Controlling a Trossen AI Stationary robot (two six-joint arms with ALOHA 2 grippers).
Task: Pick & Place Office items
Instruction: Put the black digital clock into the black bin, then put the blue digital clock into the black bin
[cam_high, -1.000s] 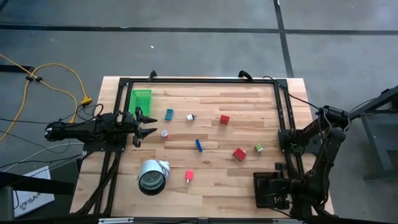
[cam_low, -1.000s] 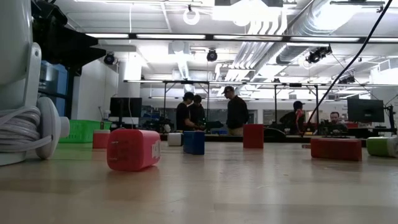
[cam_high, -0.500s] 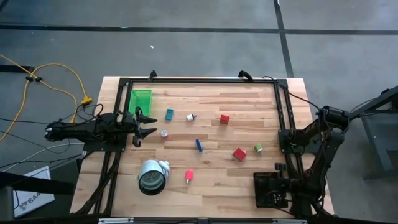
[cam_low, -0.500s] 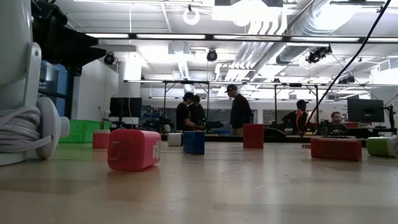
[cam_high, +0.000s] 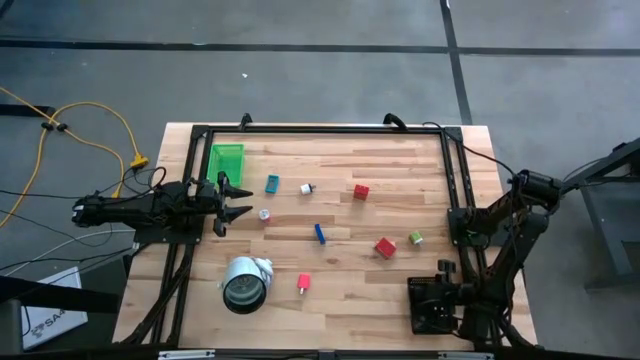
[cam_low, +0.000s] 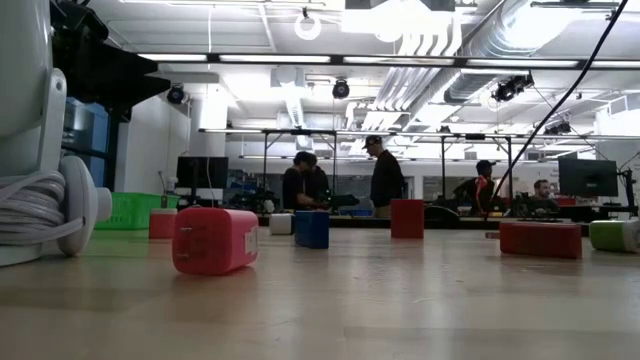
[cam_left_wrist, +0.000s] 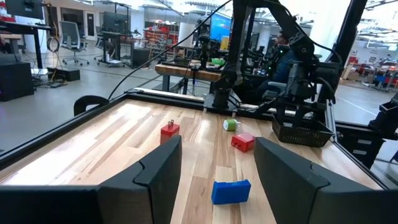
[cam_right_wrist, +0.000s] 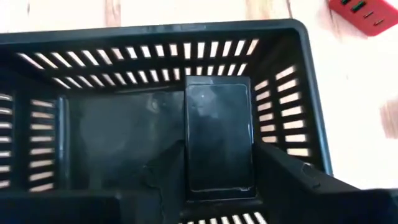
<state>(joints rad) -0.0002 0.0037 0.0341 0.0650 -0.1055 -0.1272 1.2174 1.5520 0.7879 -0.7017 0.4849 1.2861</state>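
Observation:
Small office items lie scattered on the wooden table: a teal bit (cam_high: 272, 184), a white bit (cam_high: 306, 188), a red cube (cam_high: 361, 191), a blue bit (cam_high: 320, 234), a red block (cam_high: 385, 247), a green cube (cam_high: 415, 238) and a pink-red block (cam_high: 303, 284). My left gripper (cam_high: 236, 200) hovers open at the table's left side; its wrist view shows the blue bit (cam_left_wrist: 230, 191) ahead of it. My right gripper (cam_right_wrist: 217, 171) is open over the black tray (cam_high: 433, 306). A black block (cam_right_wrist: 217, 134) lies flat on the tray floor between its fingers.
A big white-and-grey roll (cam_high: 245, 283) lies near the table's near edge, and a green tray (cam_high: 226, 161) sits at the far left. A black frame (cam_high: 320, 130) runs around the table. The low view shows the pink-red block (cam_low: 213, 240) closest, with people in the room behind.
My right arm has shifted a little over the black tray, its forearm swinging inward over the table. My left arm and the items on the table have kept still. People in the room behind have walked about.

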